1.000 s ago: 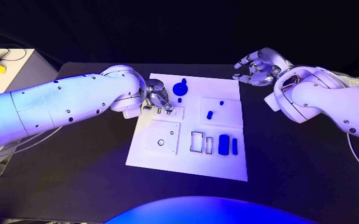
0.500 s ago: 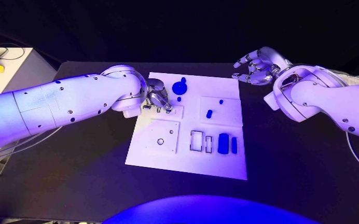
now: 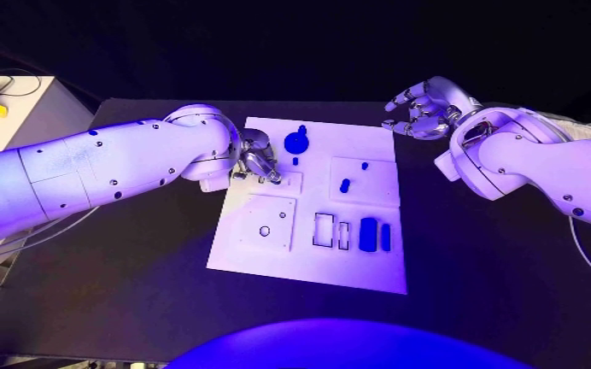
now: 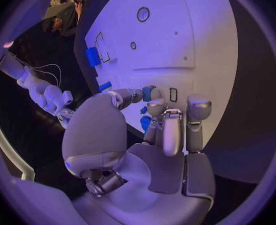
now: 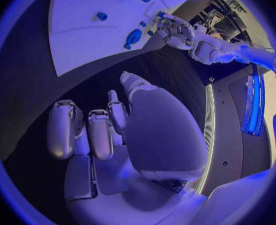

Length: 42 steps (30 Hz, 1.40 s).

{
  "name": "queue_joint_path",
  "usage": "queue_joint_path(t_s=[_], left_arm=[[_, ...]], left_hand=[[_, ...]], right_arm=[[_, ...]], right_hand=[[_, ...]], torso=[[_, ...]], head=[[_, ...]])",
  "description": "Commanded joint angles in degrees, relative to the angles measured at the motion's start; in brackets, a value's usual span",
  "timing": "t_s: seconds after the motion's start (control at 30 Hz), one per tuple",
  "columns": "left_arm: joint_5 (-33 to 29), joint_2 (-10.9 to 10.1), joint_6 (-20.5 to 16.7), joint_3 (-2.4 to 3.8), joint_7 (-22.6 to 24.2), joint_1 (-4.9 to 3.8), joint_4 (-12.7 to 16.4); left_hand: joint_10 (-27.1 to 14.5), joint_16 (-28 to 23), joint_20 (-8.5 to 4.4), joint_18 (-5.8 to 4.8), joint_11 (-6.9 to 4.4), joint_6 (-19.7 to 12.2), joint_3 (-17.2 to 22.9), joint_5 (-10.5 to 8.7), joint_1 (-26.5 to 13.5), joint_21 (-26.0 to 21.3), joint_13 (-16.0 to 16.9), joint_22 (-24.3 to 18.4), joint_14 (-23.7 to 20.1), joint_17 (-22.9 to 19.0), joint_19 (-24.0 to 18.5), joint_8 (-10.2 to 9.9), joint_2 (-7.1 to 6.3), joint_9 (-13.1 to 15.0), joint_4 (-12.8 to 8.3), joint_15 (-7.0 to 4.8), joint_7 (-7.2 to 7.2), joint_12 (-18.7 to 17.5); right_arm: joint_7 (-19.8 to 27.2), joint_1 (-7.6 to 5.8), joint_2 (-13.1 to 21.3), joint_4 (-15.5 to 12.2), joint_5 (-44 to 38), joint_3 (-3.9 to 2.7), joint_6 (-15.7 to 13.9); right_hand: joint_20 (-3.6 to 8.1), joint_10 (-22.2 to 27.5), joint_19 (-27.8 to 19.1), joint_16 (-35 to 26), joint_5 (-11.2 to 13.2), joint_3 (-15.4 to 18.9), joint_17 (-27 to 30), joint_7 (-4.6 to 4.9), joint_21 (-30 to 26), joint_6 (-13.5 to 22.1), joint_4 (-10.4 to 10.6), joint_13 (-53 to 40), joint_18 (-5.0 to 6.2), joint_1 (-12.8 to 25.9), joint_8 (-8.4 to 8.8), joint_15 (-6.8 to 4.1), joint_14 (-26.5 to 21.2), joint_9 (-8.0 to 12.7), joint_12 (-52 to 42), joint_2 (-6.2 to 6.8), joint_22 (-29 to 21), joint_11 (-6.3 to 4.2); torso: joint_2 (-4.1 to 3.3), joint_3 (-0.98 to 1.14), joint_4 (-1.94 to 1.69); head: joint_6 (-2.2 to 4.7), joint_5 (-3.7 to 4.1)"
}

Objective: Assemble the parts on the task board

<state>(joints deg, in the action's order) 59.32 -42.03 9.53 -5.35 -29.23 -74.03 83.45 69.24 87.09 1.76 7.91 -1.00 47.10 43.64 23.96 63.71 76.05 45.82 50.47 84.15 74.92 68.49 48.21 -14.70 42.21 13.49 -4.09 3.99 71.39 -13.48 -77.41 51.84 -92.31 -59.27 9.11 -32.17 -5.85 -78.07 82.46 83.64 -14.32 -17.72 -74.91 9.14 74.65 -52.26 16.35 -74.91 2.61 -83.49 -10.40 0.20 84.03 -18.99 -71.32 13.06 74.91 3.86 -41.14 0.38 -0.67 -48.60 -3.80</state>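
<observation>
Barely shifted since earlier frames: small blue plastic part (image 4: 148, 93) pinched in silver left hand (image 3: 259, 164) over white task board (image 3: 370, 271) far-left corner, idle right hand (image 3: 421, 110) empty, fingers loosely curled; risks jamming if tilted at slot.

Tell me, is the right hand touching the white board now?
No. In the head view the right hand is off the far right corner of the white board, over the black table.

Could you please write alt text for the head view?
The left hand works at the far left part of the white task board, beside blue parts. The right hand hovers with fingers apart, off the board's far right corner.
</observation>
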Motion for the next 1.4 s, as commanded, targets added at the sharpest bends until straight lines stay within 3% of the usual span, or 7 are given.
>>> queue_joint_path(t_s=[0.03,0.7,1.4], left_arm=[[0.17,0.06,1.65,0.0,0.26,0.02,0.16],[0.14,0.45,1.8,0.01,0.21,0.01,-0.36],[0.1,1.44,5.8,0.01,-0.2,-0.01,-1.17]], left_hand=[[0.07,0.14,0.01,-0.46,-0.05,0.96,13.09,0.17,0.05,0.39,-0.04,0.02,3.46,5.51,0.5,0.09,0.36,0.06,-13.44,-0.39,-0.64,-0.02],[0.07,0.14,0.0,-0.5,-0.03,0.99,13.12,0.13,0.08,0.49,0.0,0.19,3.47,5.57,0.58,-0.05,0.43,0.05,-13.56,-0.4,-0.61,-0.07],[0.43,0.25,0.04,-0.56,0.01,1.11,12.96,0.16,-0.34,0.58,0.56,0.36,3.57,5.97,0.63,-0.2,0.64,0.06,-13.33,-0.36,-0.59,0.13]], right_arm=[[0.3,0.07,-0.02,-0.01,-0.2,0.0,0.71],[0.28,0.14,0.05,-0.04,-0.2,0.0,0.68],[0.19,0.15,0.13,-0.08,-0.2,0.0,0.71]], right_hand=[[0.03,0.38,-0.29,-0.28,-0.36,-0.4,-5.71,-0.05,-0.38,0.49,-0.03,-0.67,1.01,0.56,-0.39,-0.39,3.13,-0.09,0.16,0.1,6.42,0.19],[0.03,0.38,-0.29,-0.28,-0.36,-0.4,-5.71,-0.05,-0.38,0.49,-0.03,-0.67,1.01,0.56,-0.39,-0.39,3.13,-0.09,0.16,0.1,6.42,0.19],[0.03,0.38,-0.29,-0.28,-0.36,-0.4,-5.71,-0.05,-0.38,0.49,-0.03,-0.67,1.01,0.56,-0.39,-0.39,3.13,-0.09,0.16,0.1,6.42,0.19]], torso=[[-0.01,0.03,0.03],[-0.06,0.06,0.05],[-0.09,0.08,0.1]], head=[[-0.09,0.01],[-0.24,0.07],[-0.79,0.29]])
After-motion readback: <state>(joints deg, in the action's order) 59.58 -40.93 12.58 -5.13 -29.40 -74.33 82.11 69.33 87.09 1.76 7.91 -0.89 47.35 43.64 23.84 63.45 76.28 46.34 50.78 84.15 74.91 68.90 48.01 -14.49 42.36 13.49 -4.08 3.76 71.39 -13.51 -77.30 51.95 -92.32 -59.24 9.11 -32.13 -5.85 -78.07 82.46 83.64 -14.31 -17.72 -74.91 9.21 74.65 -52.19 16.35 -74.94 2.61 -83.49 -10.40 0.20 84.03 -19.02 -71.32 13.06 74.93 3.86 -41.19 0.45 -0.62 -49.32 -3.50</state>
